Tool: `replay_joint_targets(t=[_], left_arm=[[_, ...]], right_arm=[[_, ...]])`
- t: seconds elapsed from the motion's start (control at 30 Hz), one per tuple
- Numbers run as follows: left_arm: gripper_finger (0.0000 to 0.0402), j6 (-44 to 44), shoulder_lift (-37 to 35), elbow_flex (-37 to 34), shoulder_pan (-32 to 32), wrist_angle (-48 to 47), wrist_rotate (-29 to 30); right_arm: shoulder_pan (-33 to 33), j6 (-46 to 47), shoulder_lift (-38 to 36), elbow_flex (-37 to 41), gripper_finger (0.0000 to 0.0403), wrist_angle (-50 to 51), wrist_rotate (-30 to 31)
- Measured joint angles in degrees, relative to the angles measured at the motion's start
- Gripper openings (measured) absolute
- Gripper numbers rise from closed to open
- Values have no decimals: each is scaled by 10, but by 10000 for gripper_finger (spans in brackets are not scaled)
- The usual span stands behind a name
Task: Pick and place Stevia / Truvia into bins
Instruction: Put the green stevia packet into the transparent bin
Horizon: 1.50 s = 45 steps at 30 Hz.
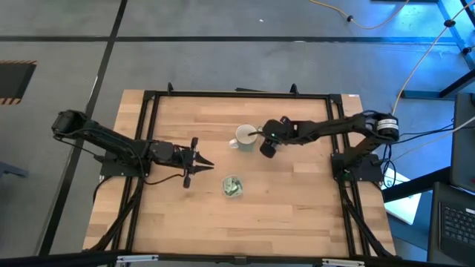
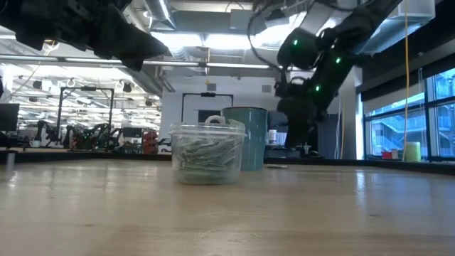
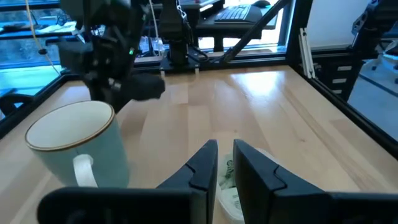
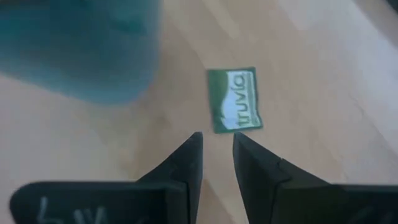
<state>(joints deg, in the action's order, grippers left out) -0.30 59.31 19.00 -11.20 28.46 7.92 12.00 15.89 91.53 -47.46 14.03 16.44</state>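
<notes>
A single green-and-white Truvia sachet [image 4: 235,101] lies flat on the wooden table beside the blue-green mug [image 1: 243,137]. My right gripper [image 4: 216,140] hangs over the table just short of the sachet, its fingers a narrow gap apart and touching nothing; it stands next to the mug [image 1: 267,145]. The clear plastic cup [image 1: 232,185] stands on its base near the table's middle, with several sachets inside [image 2: 207,153]. My left gripper [image 1: 206,162] hovers to the left of the cup, its fingers a narrow gap apart [image 3: 225,152] and empty.
The blue-green mug [image 3: 81,146] with a handle stands upright just beyond the cup, close to my right gripper. A black frame [image 1: 237,94] runs round the table. Bare wood lies toward the near edge [image 1: 245,230] and on the right side.
</notes>
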Motion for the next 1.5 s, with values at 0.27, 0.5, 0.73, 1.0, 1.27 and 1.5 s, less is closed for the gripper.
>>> replay_joint_targets(t=[0.27,0.5,0.73,1.0,1.27,1.5], left_arm=[[47,-19,0,0,0,0,-1],[47,-21,0,0,0,-1,-1],[47,-20,0,0,0,-1,-1],[47,4,0,0,0,-17,-1],[47,11,0,-1,0,-25,0],[47,10,0,-1,0,-30,0]], right_arm=[[41,-14,36,0,92,-8,-17],[44,-190,35,0,92,-33,-40],[87,-237,39,0,92,-39,-86],[123,-272,77,0,92,-96,-137],[145,-255,116,-3,92,-106,-164],[144,-250,116,-3,49,-99,-163]])
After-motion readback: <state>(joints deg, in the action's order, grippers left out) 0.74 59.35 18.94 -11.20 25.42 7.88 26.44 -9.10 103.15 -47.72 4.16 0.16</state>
